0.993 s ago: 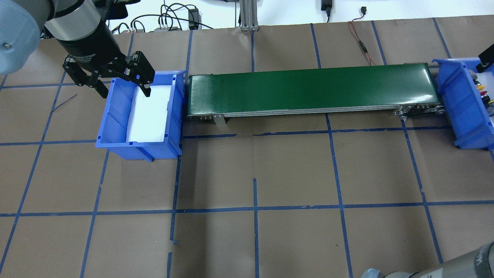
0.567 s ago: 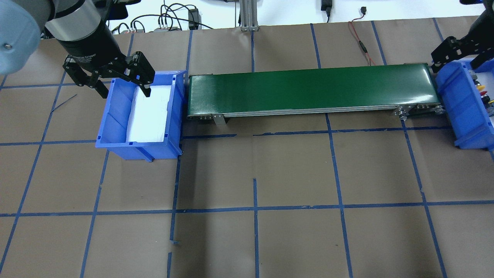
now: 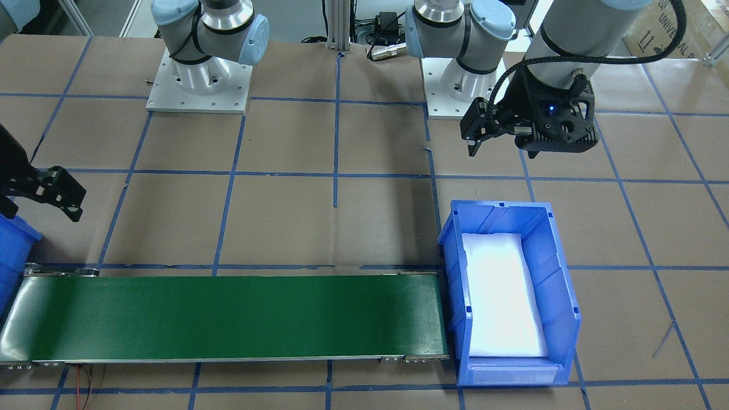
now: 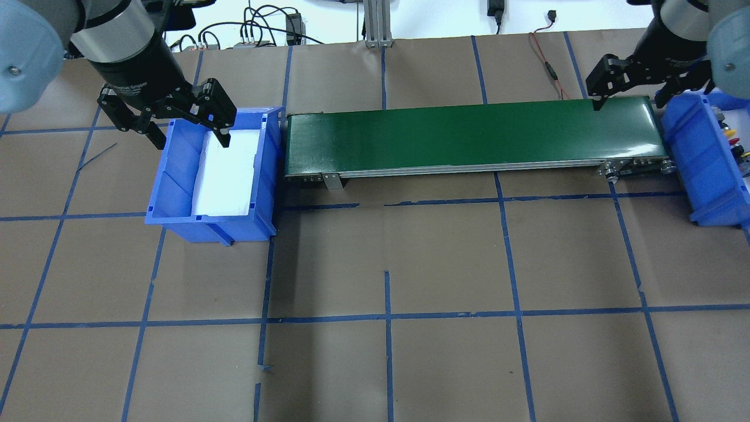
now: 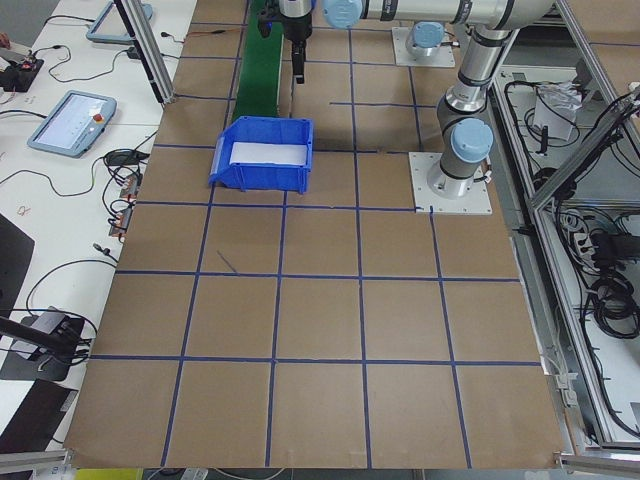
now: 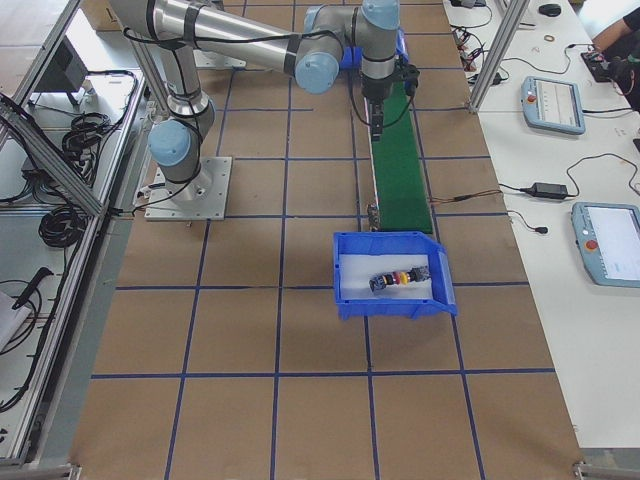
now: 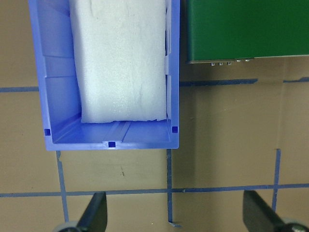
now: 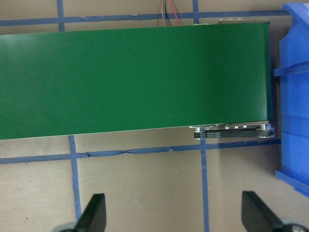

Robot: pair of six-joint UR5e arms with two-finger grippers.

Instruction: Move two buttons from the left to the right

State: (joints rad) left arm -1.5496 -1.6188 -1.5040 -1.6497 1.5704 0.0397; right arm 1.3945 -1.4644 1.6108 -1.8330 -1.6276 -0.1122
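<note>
Evidently both buttons already lie in the bin at three o'clock of the belt, so the left gripper and right gripper hover wide-spread, holding nothing.

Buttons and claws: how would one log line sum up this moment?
buttons: both in right bin | left claw: open, near left bin | right claw: open, near right end of belt

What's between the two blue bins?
Only the green conveyor belt, its top bare, spanning from the left bin to the right bin; clearest in the overhead view.
</note>
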